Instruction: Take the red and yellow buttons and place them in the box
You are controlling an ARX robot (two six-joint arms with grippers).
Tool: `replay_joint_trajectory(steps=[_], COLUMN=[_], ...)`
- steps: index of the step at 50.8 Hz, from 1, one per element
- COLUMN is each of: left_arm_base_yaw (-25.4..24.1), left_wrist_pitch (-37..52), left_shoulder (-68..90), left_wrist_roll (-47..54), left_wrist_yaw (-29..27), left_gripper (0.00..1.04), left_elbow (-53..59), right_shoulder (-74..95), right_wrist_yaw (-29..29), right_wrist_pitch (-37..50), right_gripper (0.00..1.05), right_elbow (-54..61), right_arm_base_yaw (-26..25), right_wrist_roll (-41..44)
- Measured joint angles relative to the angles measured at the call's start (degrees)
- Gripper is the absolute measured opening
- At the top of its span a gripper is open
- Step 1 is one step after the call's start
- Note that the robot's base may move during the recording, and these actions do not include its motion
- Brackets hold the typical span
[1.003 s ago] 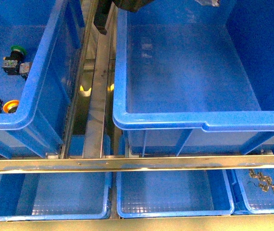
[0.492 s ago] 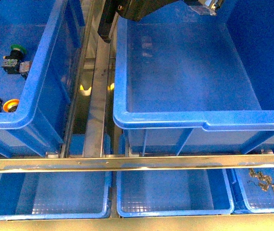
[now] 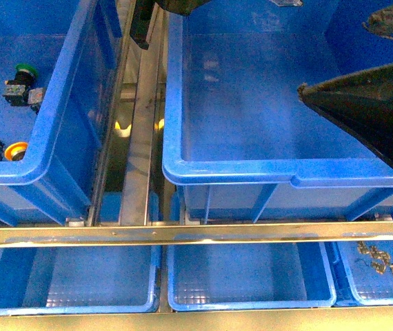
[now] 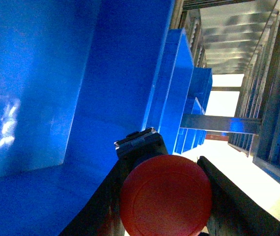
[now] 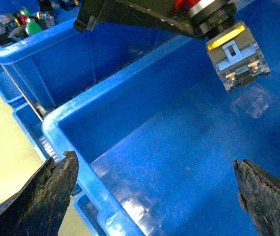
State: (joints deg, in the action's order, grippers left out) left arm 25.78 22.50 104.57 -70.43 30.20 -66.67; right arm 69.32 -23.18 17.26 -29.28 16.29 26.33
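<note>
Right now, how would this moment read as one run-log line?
left gripper: shut on red button | position: over box | right gripper: open

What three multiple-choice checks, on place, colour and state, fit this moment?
1. Where is the red button? A: in the left gripper, over the box. B: on the box floor. C: dropped outside it.
2. Cap colour of the nearer button in the left bin? A: green. B: yellow. C: red.
3. The right gripper is: A: open. B: shut on a button. C: shut, empty.
Key: 1 A, its cap shows between the jaws; 2 B, orange-yellow cap there; 3 A, jaws wide apart, nothing between.
</note>
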Motion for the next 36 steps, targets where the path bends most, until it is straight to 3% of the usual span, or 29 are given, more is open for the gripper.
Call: replay_joint_trajectory(steps=[14,20,33,35,36], left_arm_base_yaw=[-0.6,-0.9,-1.3,-1.4,-1.4], left_wrist_pitch=[-0.1,-0.1,-0.8,-0.8,-0.8], left_shoulder=[0.0,0.0,0.6,0.8,0.8], left_wrist_roll=[-0.4,-0.8,-0.8,-0.7,-0.7], left_wrist_yaw=[0.0,-0.1,0.0,0.1,0.1], left_gripper=[0.34,0.34,0.34,0.34,0.34], left_elbow=[-1.2,-2.5,-2.9,-2.9,-2.9], right_shoulder=[5.2,8.3,8.4,8.3,8.2], right_wrist_yaw=[0.4,4.4,4.8,9.1,14.6], right_wrist_pitch=[1.9,2.4,2.4,4.0,5.7], right_gripper=[0.99,0.99,0.99,0.99,0.99], right_elbow=[-4.6,-6.6,-6.7,-6.2,-5.7], right_arm_base_yaw=[2.4,2.9,3.2,4.1,4.4], right_wrist_roll=[1.0,6.3,9.4,8.7,8.2])
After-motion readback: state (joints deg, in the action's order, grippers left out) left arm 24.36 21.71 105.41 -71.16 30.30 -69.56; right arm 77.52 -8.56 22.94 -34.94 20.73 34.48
